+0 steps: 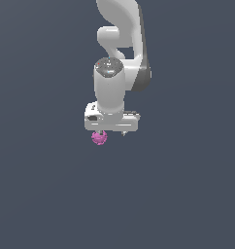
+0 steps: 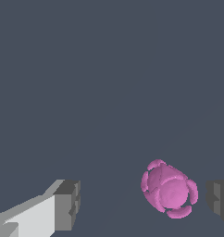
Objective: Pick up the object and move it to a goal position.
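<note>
So this one is caught pretty early in the job, I'd say. The white Panda arm's two-fingered tool (image 2: pixel 141 201) is spread open, and the small magenta-pink bumpy roundish lump (image 2: pixel 168 189) sits in the gap between the two dark grey pads (image 2: pixel 67 205). It isn't centred though. In the wrist view the lump is much nearer one pad than the other, and there's a visible sliver of dark background between it and that closer pad, so nothing is touching it as far as I can tell.

From the exterior view, the tool (image 1: pixel 111 132) hangs straight down under the arm, and the pink lump (image 1: pixel 99 137) peeks out just beneath the white tool body, toward the exterior view's left of it. The fingers themselves are mostly hidden there, so that view doesn't help much with contact. Everything else is plain dark slate-blue bench (image 1: pixel 187 194), and I honestly can't tell from either picture whether the lump is resting on it or how high the tool is above it.

Where that leaves the task, in my reading: the approach and lining-up part is still under way. The grab isn't done, the lift isn't done, and the carry to the goal is all ahead. No goal marker shows up in either view, so I've no idea which way it has to go.
</note>
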Controlling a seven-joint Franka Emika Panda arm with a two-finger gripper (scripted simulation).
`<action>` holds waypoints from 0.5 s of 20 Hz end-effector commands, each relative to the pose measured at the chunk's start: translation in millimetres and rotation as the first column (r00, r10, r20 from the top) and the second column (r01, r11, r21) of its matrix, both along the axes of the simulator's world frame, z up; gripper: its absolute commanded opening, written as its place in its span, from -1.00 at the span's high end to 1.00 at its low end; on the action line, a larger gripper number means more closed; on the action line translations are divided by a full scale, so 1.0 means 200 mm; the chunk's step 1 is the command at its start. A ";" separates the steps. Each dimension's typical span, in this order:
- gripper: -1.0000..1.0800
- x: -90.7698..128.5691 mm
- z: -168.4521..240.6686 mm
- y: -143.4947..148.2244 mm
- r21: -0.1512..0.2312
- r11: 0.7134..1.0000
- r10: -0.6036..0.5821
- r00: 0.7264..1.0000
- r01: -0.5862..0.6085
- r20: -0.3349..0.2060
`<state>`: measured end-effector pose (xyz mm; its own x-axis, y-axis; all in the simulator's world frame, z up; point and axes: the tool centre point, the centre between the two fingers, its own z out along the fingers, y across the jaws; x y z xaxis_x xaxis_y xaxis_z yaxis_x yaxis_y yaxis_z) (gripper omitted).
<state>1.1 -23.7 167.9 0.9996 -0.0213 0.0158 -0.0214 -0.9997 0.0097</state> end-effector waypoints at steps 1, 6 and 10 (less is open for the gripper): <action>-0.92 0.00 0.00 0.00 0.000 1.000 0.000 1.000 0.000 0.000; -0.92 0.03 0.05 -0.03 -0.011 1.000 0.010 1.000 -0.010 0.024; -0.92 0.06 0.11 -0.06 -0.023 1.000 0.018 0.999 -0.017 0.048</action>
